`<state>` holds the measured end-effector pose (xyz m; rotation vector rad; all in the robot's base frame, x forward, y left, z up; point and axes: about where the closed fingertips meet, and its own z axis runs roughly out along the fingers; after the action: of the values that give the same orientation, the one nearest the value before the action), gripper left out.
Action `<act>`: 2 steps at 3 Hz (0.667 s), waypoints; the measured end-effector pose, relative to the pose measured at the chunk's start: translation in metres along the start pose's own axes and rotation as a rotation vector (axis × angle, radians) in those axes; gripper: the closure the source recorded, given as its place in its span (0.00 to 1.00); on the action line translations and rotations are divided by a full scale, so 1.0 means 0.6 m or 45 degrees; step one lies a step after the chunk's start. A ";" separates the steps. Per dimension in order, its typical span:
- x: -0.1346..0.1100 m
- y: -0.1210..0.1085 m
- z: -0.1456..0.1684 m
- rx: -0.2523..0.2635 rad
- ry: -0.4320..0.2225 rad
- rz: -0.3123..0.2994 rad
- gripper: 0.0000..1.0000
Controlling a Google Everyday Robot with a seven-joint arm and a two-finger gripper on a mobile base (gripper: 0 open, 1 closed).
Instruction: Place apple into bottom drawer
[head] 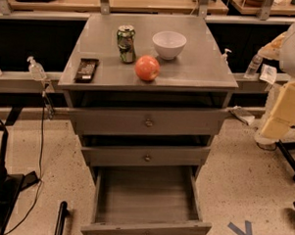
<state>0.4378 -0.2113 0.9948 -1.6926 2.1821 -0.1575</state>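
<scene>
Obs., single camera view. The gripper (pixel 272 126) sits at the right edge of the frame, a cream-coloured piece hanging off the white arm, beside the cabinet's right flank and clear of it. We cannot tell whether it is parted or closed (only its outer shape reads from this angle). Nothing appears to be in its grasp.

The apple (pixel 147 68) lies far to the picture-left of the gripper and higher in the frame. It rests on the grey cabinet top (pixel 203 73) near the front edge and is well apart from the gripper. It is red-orange, with a paler patch.

Beyond the apple, on the same surface:
- a white bowl (pixel 169 44), upright and near the apple; we cannot tell whether the two touch
- a green drink can (pixel 125 43), upright, left of the bowl
- a black remote (pixel 86 69), lying flat at the corner farthest from the gripper

The bottom drawer (pixel 147 229) is below and to the picture-left of the gripper. It is pulled fully out, and we see a bare grey interior. The apple is not in it.

The two upper drawers are above it. The top one (pixel 186 122) and the middle one (pixel 180 157) each stand slightly proud of the cabinet body, with a small centre knob. The top one is roughly level with the gripper.

A blue tape cross (pixel 245 234) is on the floor below the gripper.
</scene>
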 end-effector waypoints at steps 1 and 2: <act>0.000 0.000 0.000 0.000 0.000 0.000 0.00; -0.031 -0.041 0.021 -0.008 -0.013 -0.057 0.00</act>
<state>0.4689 -0.1983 0.9948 -1.7423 2.1409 -0.1542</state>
